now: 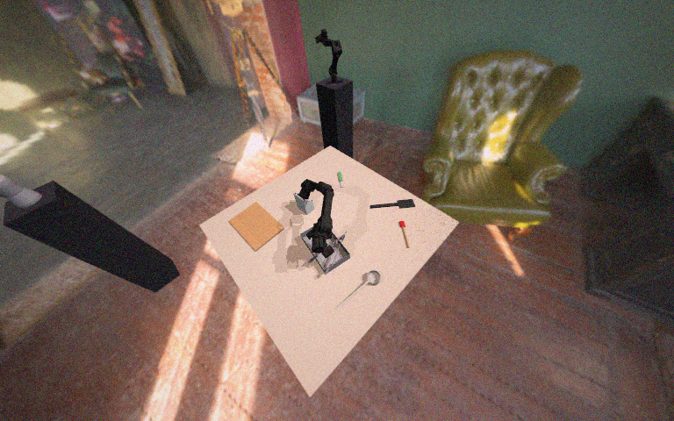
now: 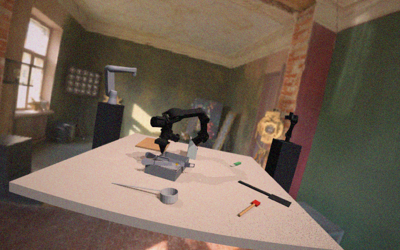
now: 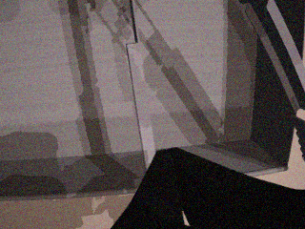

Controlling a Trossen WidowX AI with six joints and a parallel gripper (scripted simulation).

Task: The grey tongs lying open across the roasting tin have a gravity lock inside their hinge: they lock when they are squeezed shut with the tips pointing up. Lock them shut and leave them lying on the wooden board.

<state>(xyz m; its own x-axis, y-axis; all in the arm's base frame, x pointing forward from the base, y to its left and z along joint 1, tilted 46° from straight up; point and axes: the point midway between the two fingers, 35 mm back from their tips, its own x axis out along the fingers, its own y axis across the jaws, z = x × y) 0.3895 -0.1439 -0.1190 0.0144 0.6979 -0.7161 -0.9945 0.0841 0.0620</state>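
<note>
The roasting tin [image 1: 339,264] [image 2: 160,173] stands near the middle of the table. The grey tongs [image 2: 163,163] lie across it, with ends over its rims. They look spread, not pressed together, but the arm hides part of them. In the wrist view a narrow pale strip runs above the fingers and two bars show at the upper right. Whether these belong to the tongs I cannot tell. My gripper [image 2: 162,152] [image 3: 167,158] points down at the tin's rim beside the tongs. It is shut, with nothing between the fingers. The wooden board [image 1: 255,225] [image 2: 147,143] has nothing on it.
A pale upright plate [image 1: 304,204] [image 2: 192,150] stands by the arm's base. A ladle [image 1: 371,277] [image 2: 169,196], a black spatula [image 1: 406,203] [image 2: 280,200], a red-headed brush [image 1: 402,224] [image 2: 255,203] and a green-handled tool [image 1: 340,176] [image 2: 237,163] lie around the tin.
</note>
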